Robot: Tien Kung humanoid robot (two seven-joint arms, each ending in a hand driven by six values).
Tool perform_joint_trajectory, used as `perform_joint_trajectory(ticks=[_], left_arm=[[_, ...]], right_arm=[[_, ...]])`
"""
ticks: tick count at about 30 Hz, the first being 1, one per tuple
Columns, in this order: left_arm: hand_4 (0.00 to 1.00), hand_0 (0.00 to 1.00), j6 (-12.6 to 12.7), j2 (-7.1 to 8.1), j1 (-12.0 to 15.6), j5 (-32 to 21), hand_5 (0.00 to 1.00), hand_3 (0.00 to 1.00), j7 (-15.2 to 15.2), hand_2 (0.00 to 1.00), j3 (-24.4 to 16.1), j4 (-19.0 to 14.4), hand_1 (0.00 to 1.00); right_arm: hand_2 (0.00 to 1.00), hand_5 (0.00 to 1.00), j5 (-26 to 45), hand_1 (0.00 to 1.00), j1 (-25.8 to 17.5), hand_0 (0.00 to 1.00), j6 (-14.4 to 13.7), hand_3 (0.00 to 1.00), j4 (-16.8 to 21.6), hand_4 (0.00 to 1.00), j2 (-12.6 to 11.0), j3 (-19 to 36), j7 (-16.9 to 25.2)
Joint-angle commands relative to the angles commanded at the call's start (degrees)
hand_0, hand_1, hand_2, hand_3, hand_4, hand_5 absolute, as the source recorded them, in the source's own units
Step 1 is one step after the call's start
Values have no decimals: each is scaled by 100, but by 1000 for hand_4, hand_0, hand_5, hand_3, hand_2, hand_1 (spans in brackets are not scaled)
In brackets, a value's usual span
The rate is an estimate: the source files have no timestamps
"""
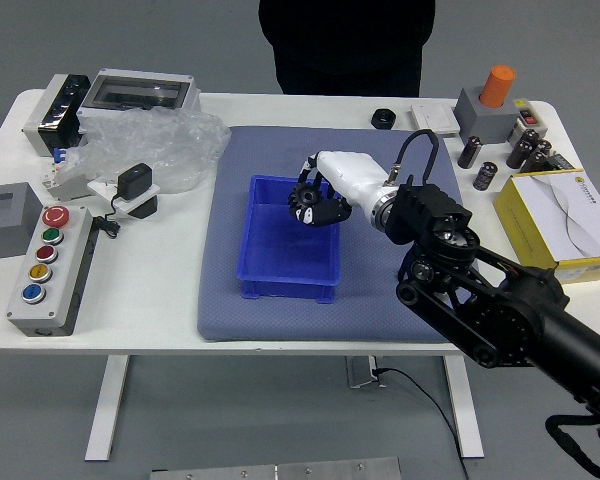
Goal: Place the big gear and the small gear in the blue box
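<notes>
Over the upper right part of the blue box (285, 265) hangs my right hand (318, 200), reaching in from the right. Its fingers are curled around the big gear (304, 196), a dark toothed wheel held above the box. The blue box stands on the grey-blue mat, and its visible floor holds nothing. My right arm now covers most of the spot where the small gear lies on the mat, with at most a dark edge of it showing. My left hand is out of view.
A button panel (52, 275), a grey block (8, 222) and plastic wrap (160, 145) are at the left. A black round part (383, 119) sits at the back. At the right are a yellow box (570, 225) and dark cylinders (485, 176). A person (345, 45) stands at the far side.
</notes>
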Motion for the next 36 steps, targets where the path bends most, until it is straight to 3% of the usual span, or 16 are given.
perform_joint_trajectory(ticks=[1,11,18,19,24,25,26,30,31,36], left_arm=[[643,837,0,-1,0,2,230,839,0,805,-2,0,798],[645,837,-2,-5,-13,9,234,839,-2,805,-24,0,799],[646,837,6,19,-14,-19,237,839,-6,805,-11,0,798],[647,837,6,23,-13,-22,238,838,-3,805,-10,0,799],[647,837,9,32,-12,-31,238,838,-9,805,-12,0,799],[647,837,8,32,-12,-31,240,838,-9,805,-13,0,799],[647,837,9,32,-12,-33,240,838,-10,805,-12,0,799],[647,837,6,32,-17,-17,240,838,-11,805,-27,0,799],[647,836,5,32,-22,-9,241,838,-13,805,-35,0,798],[647,836,3,43,-36,7,241,838,-18,805,-54,0,798]], right_arm=[[770,505,4,707,4,745,26,979,-12,804,3,10,-11],[793,541,-15,725,31,758,166,989,47,848,-95,156,-90],[783,544,77,713,-142,755,243,975,367,850,-658,403,-186],[758,539,94,700,-188,738,255,903,413,840,-742,433,-203],[758,539,285,700,-651,738,322,903,673,840,-1246,603,-292],[719,526,317,660,-739,698,335,838,699,824,-1320,620,-309],[719,526,352,660,-835,698,349,838,721,824,-1393,636,-326],[719,526,381,660,-1090,698,401,838,774,824,-1547,655,-376],[699,509,368,638,-1141,677,413,758,791,807,-1574,653,-386],[699,509,331,638,-1311,677,488,758,864,807,-1672,658,-438]])
